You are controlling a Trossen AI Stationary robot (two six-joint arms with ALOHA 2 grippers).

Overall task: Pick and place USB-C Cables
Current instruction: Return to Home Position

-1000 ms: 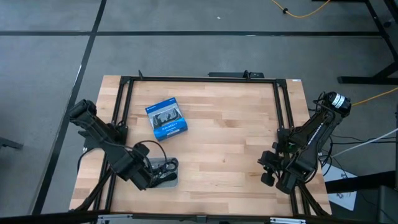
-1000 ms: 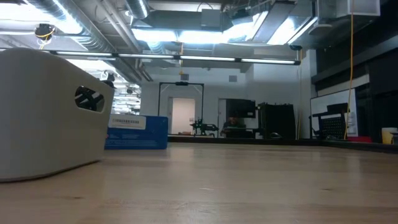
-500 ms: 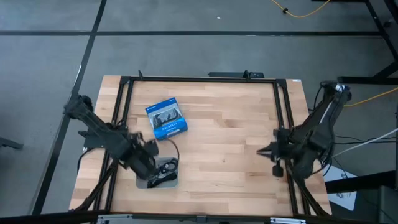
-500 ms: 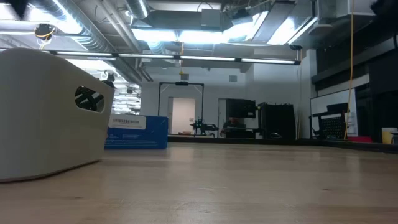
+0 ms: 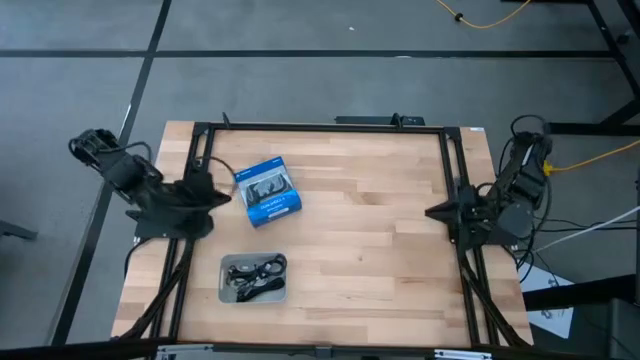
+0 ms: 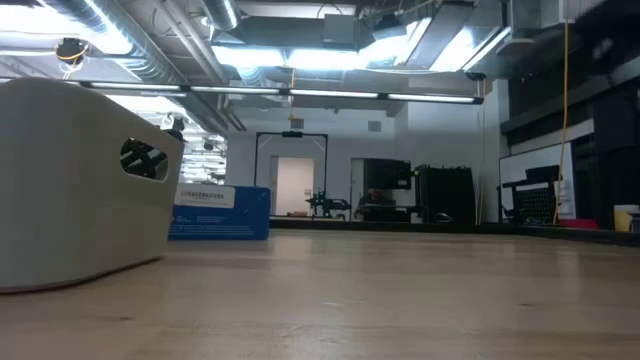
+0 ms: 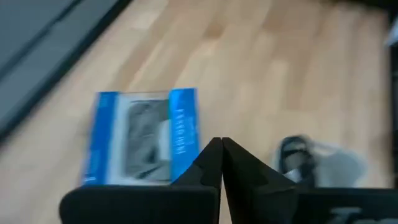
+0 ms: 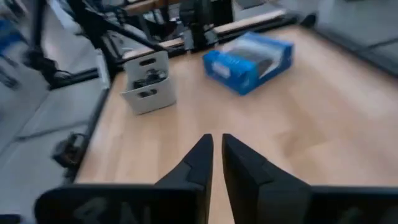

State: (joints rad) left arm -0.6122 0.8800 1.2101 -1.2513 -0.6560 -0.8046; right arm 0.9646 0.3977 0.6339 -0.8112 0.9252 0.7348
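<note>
Left gripper (image 5: 222, 196) sits at the left edge of the table (image 5: 370, 250), tip aimed inward. Straight ahead of that tip, just beside it, lies the retail box (image 5: 267, 190). Off to the gripper's side, toward the front edge and a little apart, stands the bin (image 5: 226, 292), and the USB-C cables (image 5: 256, 276) lie inside it. Right gripper (image 5: 433, 212) waits at the opposite edge, pointing back across, with box and bin both well apart from it.
</note>
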